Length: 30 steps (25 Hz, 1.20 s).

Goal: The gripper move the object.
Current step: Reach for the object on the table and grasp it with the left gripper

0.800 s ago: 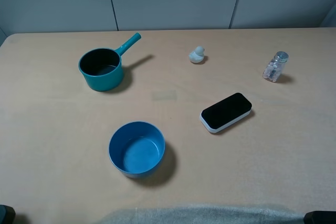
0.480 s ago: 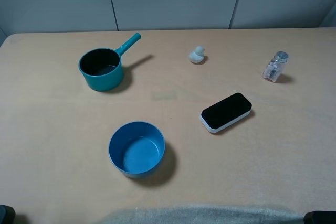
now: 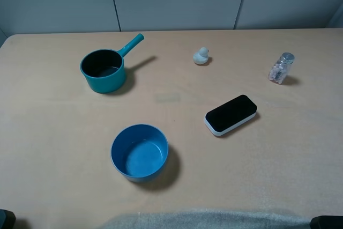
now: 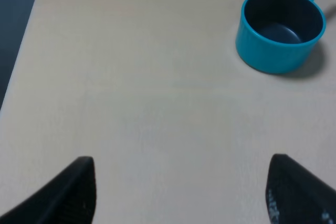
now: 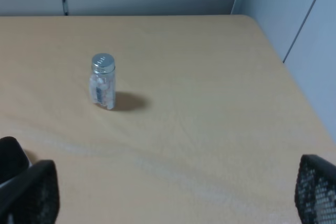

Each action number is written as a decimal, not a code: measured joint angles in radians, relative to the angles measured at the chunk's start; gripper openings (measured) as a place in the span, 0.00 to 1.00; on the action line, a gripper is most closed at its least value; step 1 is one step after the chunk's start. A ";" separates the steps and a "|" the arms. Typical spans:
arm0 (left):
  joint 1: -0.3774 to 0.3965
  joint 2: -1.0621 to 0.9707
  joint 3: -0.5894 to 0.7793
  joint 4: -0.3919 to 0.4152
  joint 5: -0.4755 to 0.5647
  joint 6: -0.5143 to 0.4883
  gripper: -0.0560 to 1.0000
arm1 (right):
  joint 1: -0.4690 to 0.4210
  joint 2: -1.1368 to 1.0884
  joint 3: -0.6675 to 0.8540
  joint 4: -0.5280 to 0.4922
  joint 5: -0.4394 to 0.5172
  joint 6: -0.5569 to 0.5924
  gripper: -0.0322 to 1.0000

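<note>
The blue bowl (image 3: 139, 152) stands upright and empty on the tan table (image 3: 53, 127), near the front and left of centre. It does not show in either wrist view. My left gripper (image 4: 184, 192) is open and empty over bare table, far from the bowl; only its dark fingertips (image 4: 79, 190) show. My right gripper (image 5: 173, 192) is open and empty too, with its fingertips (image 5: 317, 187) at the frame edge. In the exterior view only dark bits of the arms show at the bottom left corner (image 3: 4, 219) and the bottom right corner (image 3: 327, 221).
A teal saucepan (image 3: 103, 71) with a long handle stands at the back left, also in the left wrist view (image 4: 281, 30). A small white duck (image 3: 201, 56) sits at the back centre. A glass jar (image 3: 281, 68) (image 5: 103, 81) stands at the back right. A black-and-white device (image 3: 231, 114) lies right of the bowl.
</note>
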 joint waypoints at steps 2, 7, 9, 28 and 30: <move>0.000 0.000 0.000 0.000 0.000 0.000 0.75 | 0.000 0.000 0.000 0.000 0.000 0.000 0.69; 0.000 0.000 0.000 0.000 0.000 0.000 0.75 | 0.000 0.000 0.000 0.000 0.000 0.000 0.69; 0.000 0.000 0.000 0.000 0.000 0.000 0.75 | 0.000 0.000 0.000 0.000 0.000 0.000 0.69; 0.000 0.000 -0.001 0.000 -0.004 0.000 0.75 | 0.000 0.000 0.000 0.000 0.000 0.000 0.69; 0.000 0.003 -0.008 -0.001 -0.005 0.000 0.75 | 0.000 0.000 0.000 0.000 0.000 0.000 0.69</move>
